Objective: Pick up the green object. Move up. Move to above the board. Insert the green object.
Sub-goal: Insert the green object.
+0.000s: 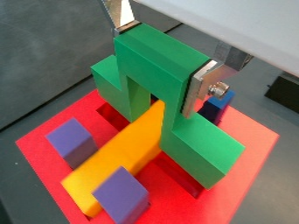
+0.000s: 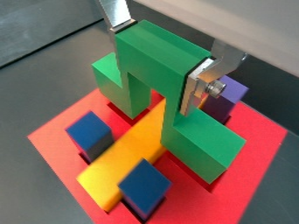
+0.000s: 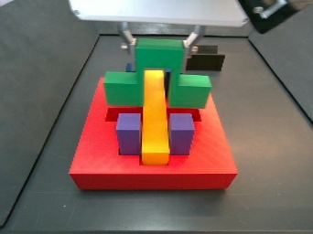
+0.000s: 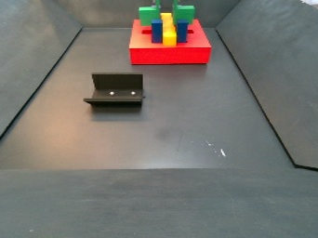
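My gripper (image 1: 162, 57) is shut on the green object (image 1: 152, 66), with one silver finger (image 1: 201, 87) on each side of its tall centre block. Both wrist views show this grip, also at the gripper (image 2: 158, 54). The green object (image 3: 156, 80) is upright over the middle of the red board (image 3: 208, 151). It straddles the long yellow bar (image 3: 153, 114), and its two side arms are still above the board's surface. In a side view the gripper (image 3: 159, 43) comes down from above. Far off, the board (image 4: 187, 54) and green object (image 4: 183, 13) show small.
Two purple blocks (image 3: 128, 132) flank the yellow bar on the board. The fixture (image 4: 114, 90) stands on the dark floor well away from the board. Dark walls enclose the floor.
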You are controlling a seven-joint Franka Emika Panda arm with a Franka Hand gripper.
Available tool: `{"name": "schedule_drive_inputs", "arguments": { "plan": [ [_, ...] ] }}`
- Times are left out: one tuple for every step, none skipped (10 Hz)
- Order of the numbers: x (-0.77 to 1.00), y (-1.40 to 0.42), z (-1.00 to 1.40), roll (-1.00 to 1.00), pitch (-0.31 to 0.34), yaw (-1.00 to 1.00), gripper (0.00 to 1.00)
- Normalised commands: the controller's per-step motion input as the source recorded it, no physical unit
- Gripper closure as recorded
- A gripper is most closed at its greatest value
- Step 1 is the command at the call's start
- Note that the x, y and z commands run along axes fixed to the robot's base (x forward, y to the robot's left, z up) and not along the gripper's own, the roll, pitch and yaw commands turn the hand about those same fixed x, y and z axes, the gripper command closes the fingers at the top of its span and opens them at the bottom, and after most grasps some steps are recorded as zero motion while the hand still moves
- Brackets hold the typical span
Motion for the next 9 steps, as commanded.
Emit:
{"name": "schedule_drive_inputs", "arguments": {
  "plan": [
    [-0.11, -0.05, 0.00, 0.06, -0.206, 0.00, 1.00],
    [0.00, -0.12, 0.00, 0.13, -0.170, 0.00, 1.00],
    [0.02, -0.13, -0.05, 0.21, -0.136, 0.00, 1.00],
    [0.12, -0.15, -0.12, 0.30, -0.060, 0.00, 1.00],
    [0.17, -0.11, -0.17, 0.34, -0.016, 0.00, 1.00],
    [0.15, -0.02, -0.19, 0.33, 0.000, 0.00, 1.00],
    [0.07, 0.00, -0.18, 0.28, 0.000, 0.00, 1.00],
    [0.05, 0.00, -0.17, 0.16, 0.000, 0.02, 1.00],
    [0.00, 0.00, -0.11, 0.00, -0.006, 0.00, 1.00]
  ]
}}
